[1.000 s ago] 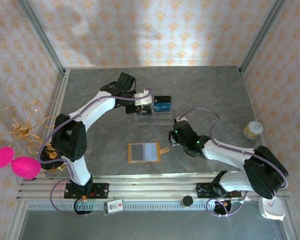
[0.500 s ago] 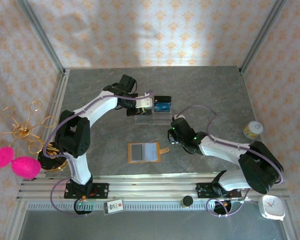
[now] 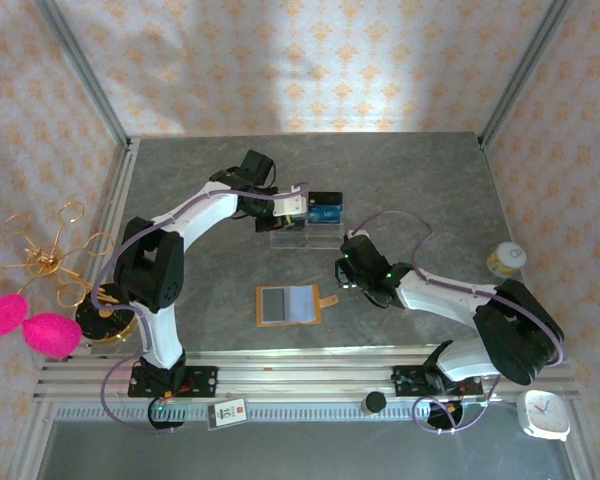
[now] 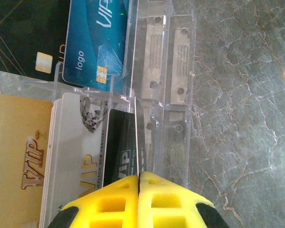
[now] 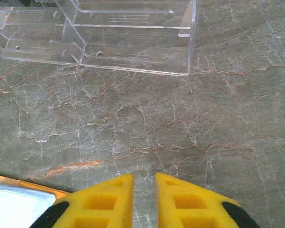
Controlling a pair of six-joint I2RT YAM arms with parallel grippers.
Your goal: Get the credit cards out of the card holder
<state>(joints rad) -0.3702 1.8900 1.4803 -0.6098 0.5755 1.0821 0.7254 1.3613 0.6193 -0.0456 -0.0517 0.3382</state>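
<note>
Card holder [image 3: 290, 305]: tan-orange, lies open and flat on the bench [image 3: 410, 180], centre of the top view, a little below the middle. Strap tab [image 3: 329, 299] sticks out to the right. Left half shows a grey panel [image 3: 272, 304], right half a light-blue panel [image 3: 302, 302]; cannot tell whether these are card faces or lining. Neither gripper touches it.

Right gripper [image 3: 346, 277] sits just right of the holder, apart from it. In the right wrist view the right gripper [image 5: 144, 183] has its jaws parted by a narrow gap with nothing between them, bare bench underneath. An orange corner of the holder [image 5: 28, 186] shows at lower left.

Clear acrylic stand [image 3: 305, 238] stands above the holder in the top view, well apart from it. It also crosses the top of the right wrist view [image 5: 133, 52].

Left gripper [image 3: 294, 208] is at the stand. In the left wrist view the left gripper [image 4: 138, 178] is pressed closed on an edge-on card [image 4: 137, 137], which rises from the jaws against the stand [image 4: 173, 71].

Cards standing in the tiers, left wrist view: blue card [image 4: 97, 42] top centre, black card [image 4: 19, 42] upper left, gold card [image 4: 16, 171] lower left, white card [image 4: 69, 156] beside it, and a dark card [image 4: 116, 142] next to the held one.

Small jar [image 3: 505, 258] stands at the bench's right edge.
</note>
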